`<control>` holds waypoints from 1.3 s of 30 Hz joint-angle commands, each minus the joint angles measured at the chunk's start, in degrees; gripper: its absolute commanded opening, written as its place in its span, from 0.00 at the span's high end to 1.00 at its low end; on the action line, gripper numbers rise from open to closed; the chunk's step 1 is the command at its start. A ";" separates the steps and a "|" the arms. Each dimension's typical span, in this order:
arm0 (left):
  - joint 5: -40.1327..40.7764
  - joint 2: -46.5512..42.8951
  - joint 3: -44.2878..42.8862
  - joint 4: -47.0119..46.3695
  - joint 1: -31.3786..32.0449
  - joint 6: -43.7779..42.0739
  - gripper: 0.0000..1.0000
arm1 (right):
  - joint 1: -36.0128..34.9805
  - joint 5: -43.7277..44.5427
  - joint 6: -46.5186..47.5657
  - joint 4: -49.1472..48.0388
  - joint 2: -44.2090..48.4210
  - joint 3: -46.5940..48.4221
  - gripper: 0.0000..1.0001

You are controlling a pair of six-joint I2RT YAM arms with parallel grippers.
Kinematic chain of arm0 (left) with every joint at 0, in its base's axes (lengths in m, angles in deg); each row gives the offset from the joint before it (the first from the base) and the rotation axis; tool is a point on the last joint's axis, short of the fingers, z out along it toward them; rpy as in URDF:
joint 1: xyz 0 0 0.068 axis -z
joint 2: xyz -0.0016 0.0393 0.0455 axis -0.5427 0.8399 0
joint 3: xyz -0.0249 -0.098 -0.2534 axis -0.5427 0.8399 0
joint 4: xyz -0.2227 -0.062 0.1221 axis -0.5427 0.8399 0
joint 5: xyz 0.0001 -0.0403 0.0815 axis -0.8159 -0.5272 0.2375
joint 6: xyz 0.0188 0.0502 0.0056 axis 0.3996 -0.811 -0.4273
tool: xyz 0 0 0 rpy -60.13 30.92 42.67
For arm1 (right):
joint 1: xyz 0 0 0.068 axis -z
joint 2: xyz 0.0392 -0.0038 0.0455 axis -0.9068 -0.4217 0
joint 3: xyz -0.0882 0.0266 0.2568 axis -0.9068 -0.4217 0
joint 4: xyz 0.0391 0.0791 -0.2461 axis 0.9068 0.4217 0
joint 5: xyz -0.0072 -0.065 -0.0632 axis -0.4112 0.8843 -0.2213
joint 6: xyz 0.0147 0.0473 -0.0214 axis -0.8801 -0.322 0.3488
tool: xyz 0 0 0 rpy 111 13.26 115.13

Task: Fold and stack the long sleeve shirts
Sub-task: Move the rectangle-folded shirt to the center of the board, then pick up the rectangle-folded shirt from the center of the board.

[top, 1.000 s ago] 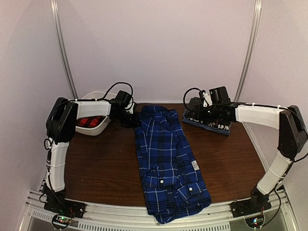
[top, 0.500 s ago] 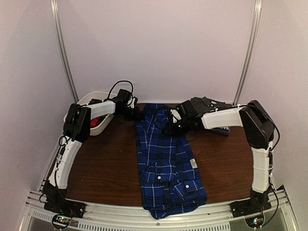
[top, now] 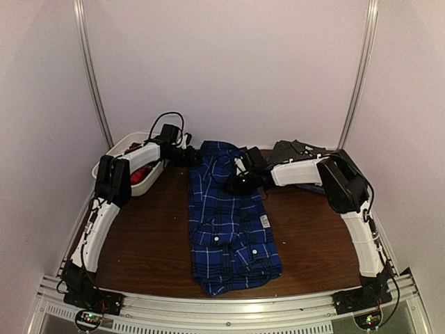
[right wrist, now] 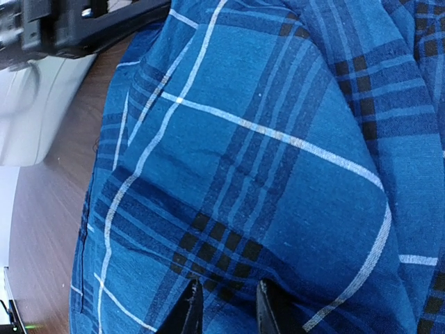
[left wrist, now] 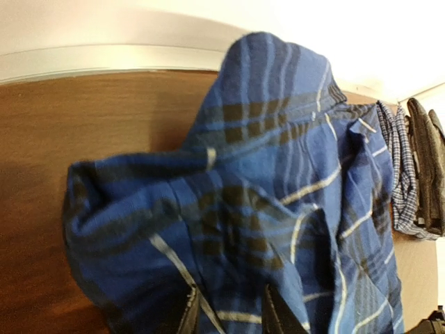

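Observation:
The large blue-and-black plaid shirt lies lengthwise in the middle of the table, its far end bunched up. My left gripper is at the shirt's far left corner, and its jaws are opening at a fold of the plaid cloth. My right gripper is on the shirt's upper right side, part open on the plaid. The dark charcoal striped shirt lies folded at the back right and also shows in the left wrist view. The red-and-black plaid shirt lies in the white tub.
The white plastic tub stands at the back left, beside the left arm, and shows in the right wrist view. Brown tabletop shows on both sides of the shirt. A metal rail runs along the front edge.
My right arm swung from the charcoal pile onto the blue plaid shirt. The shirt has slid back from the front edge, toward the wall and slightly left.

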 commanded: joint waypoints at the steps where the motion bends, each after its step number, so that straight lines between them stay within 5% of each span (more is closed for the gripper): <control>1: -3.02 -11.87 6.09 -1.83 0.93 -0.27 0.65 | 0.48 1.86 -0.45 5.86 -0.80 4.64 0.70; 10: -1.24 -38.04 37.37 -6.36 3.52 2.55 0.61 | 0.33 1.34 1.19 11.97 9.12 5.41 0.57; 14: -1.87 -52.04 57.81 -12.98 5.88 6.88 0.61 | 0.03 0.94 0.58 9.68 18.50 -5.15 0.53; 22: 4.21 -69.47 85.53 -16.60 15.81 15.15 0.62 | -2.35 0.84 -2.48 4.26 38.46 -32.34 0.53; 30: 9.42 -79.76 102.31 -22.30 27.24 25.90 0.60 | -5.32 0.26 -5.40 1.71 53.91 -53.48 0.51; 39: 9.88 -79.38 108.85 -28.43 32.39 31.09 0.55 | -5.83 -0.15 -7.11 1.70 63.74 -66.93 0.42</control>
